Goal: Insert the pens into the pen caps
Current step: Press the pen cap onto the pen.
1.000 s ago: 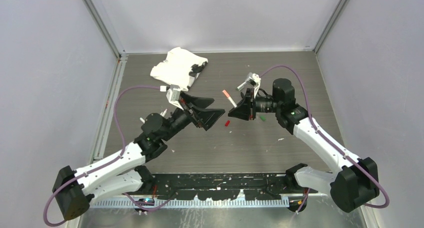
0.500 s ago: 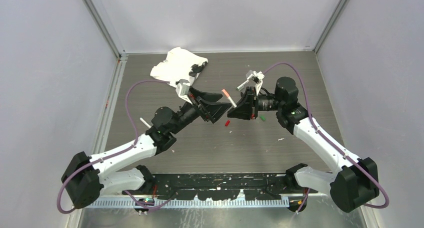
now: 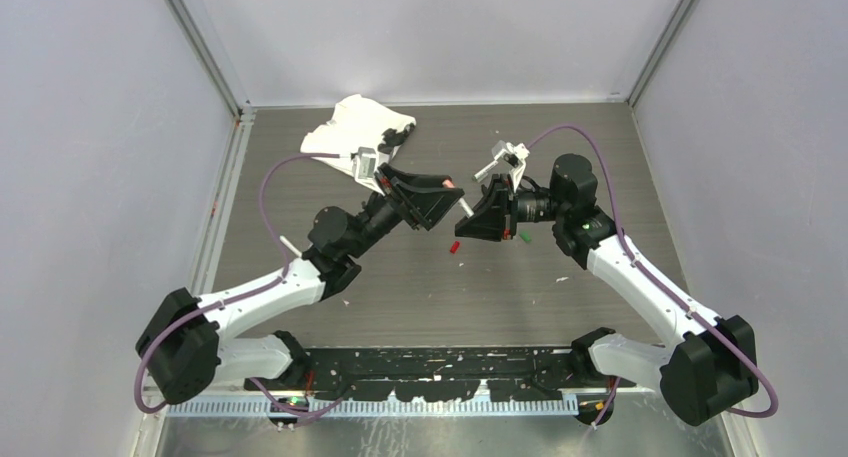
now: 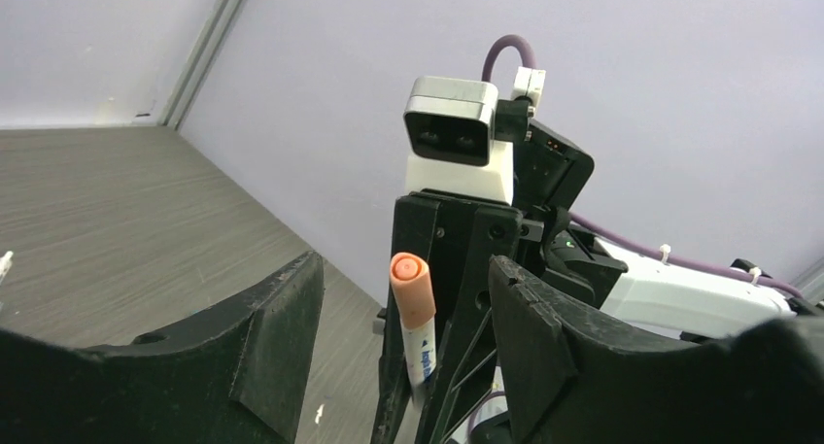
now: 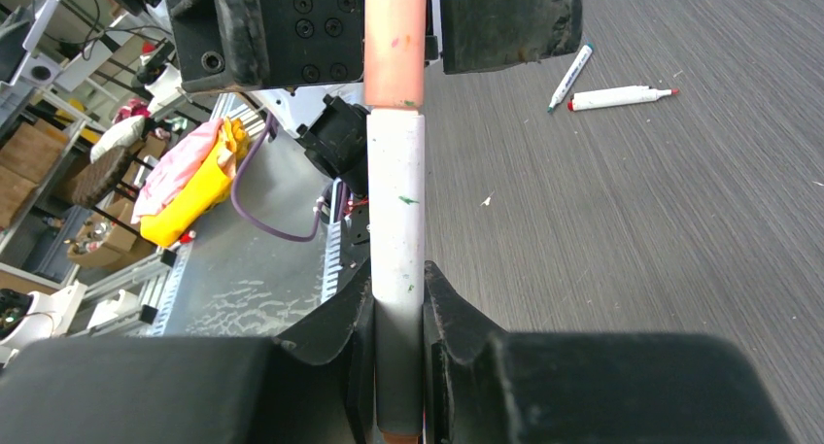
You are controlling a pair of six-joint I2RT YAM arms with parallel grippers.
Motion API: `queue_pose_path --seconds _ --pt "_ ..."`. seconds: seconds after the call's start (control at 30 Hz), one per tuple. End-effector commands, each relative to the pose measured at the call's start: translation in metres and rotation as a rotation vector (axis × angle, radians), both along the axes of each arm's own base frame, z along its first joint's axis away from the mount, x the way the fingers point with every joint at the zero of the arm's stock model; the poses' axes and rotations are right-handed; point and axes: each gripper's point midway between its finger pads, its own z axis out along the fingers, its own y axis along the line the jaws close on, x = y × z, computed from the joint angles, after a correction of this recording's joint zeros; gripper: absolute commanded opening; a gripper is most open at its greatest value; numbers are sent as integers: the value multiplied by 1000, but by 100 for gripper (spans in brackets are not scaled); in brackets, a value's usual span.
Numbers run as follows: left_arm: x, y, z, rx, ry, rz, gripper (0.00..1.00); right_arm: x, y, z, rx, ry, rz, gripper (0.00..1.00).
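Note:
My right gripper (image 5: 398, 298) (image 3: 472, 215) is shut on the white barrel of a pen (image 5: 396, 201) (image 3: 464, 205), held above the table. A salmon pink pen cap (image 5: 394, 46) (image 4: 413, 289) sits on that pen's far end. The cap stands between the jaws of my left gripper (image 4: 406, 274) (image 3: 432, 199), which is open, with a gap on each side of the cap. A red cap (image 3: 454, 246) and a green cap (image 3: 525, 237) lie on the table below the grippers. Two uncapped white pens, one with a red tip (image 5: 622, 96) and one with a blue tip (image 5: 568, 75), lie farther off.
A crumpled white cloth (image 3: 350, 137) with dark stains lies at the back left. Small white flecks dot the grey tabletop (image 3: 500, 297). Pale walls close in the table on three sides.
The left arm has swung up and right, bringing its jaws around the salmon cap, and the jaws have narrowed. The right gripper shifted slightly and keeps its hold on the pen.

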Motion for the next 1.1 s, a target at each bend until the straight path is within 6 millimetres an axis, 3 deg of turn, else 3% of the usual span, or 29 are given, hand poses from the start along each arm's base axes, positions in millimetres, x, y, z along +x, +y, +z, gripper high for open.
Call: queue_pose_path --seconds 0.0,0.5,0.67,0.83,1.07 --pt "-6 4 39 -107 -81 -20 63 0 0 5 12 -34 13 1" --pt "-3 -1 41 -127 -69 -40 49 2 0 2 6 -30 6 1" --pt "-1 -2 38 -134 -56 -36 30 2 0 2 5 -28 4 1" --pt "0 -3 33 -118 -35 -42 1 3 0 1 2 -31 0 1" --pt "-17 -8 5 -42 -25 -129 1 6 -3 -1 -13 -43 -12 1"
